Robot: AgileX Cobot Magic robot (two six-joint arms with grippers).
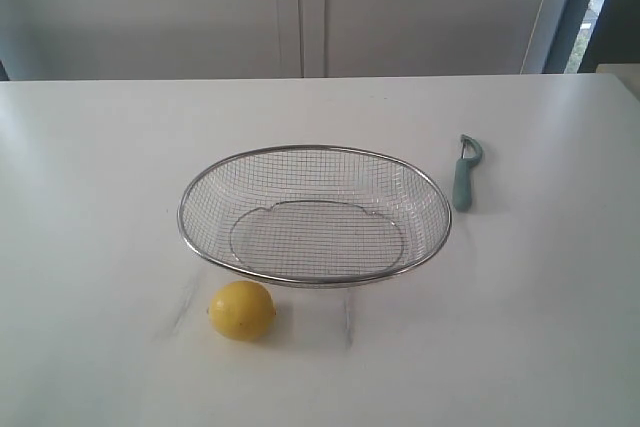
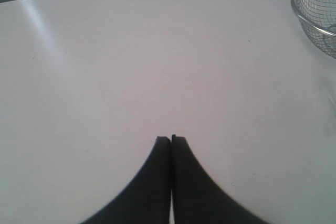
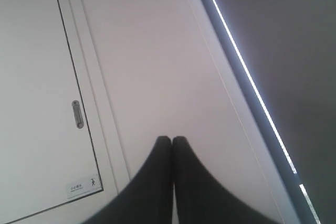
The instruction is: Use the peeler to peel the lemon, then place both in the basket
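A bright yellow lemon [image 1: 241, 310] lies on the white table just in front of the basket's left end. The silver wire-mesh basket [image 1: 312, 148] stands mid-table, with nothing in it; its rim [image 2: 300, 14] also shows at the edge of the left wrist view. A teal peeler [image 1: 465, 174] lies flat to the right of the basket. Neither arm shows in the exterior view. My left gripper [image 2: 171, 139] is shut on nothing, hovering over bare table. My right gripper [image 3: 172, 140] is shut too, empty, and faces a white wall and door.
The white table [image 1: 100, 197] reaches a far edge in front of pale cabinet doors [image 1: 300, 7]. A door with a metal handle [image 3: 77, 114] and a dark window frame [image 3: 247, 77] fill the right wrist view.
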